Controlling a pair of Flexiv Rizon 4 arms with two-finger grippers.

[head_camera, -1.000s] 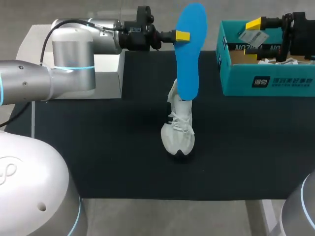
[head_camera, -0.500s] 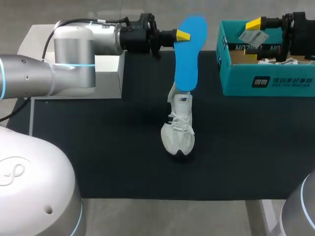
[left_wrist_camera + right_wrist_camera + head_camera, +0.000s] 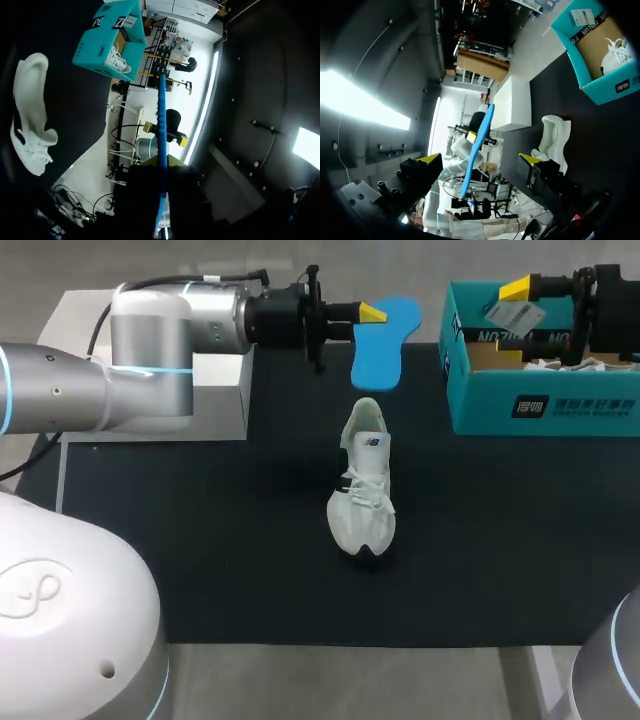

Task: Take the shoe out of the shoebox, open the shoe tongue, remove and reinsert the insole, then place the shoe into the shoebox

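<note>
A white shoe (image 3: 364, 485) stands upright in the middle of the black mat (image 3: 200, 540), toe toward the front edge. Behind and above its heel, my left gripper (image 3: 368, 312) is shut on the edge of a blue insole (image 3: 385, 340), held out flat in the air. In the left wrist view the insole (image 3: 161, 125) shows edge-on between the fingers, with the shoe (image 3: 30, 115) off to one side. My right gripper (image 3: 518, 300) hangs open over the teal shoebox (image 3: 545, 410) at the back right, its fingers (image 3: 431, 160) spread wide around nothing.
A second white shoe (image 3: 615, 55) lies inside the shoebox (image 3: 600, 75). A white block (image 3: 215, 390) stands at the mat's back left, under my left arm. Open mat lies in front of and beside the shoe.
My left gripper has turned the insole from sloping down over the shoe's heel to lying flat and higher, clear of the shoe. The right arm has stayed still.
</note>
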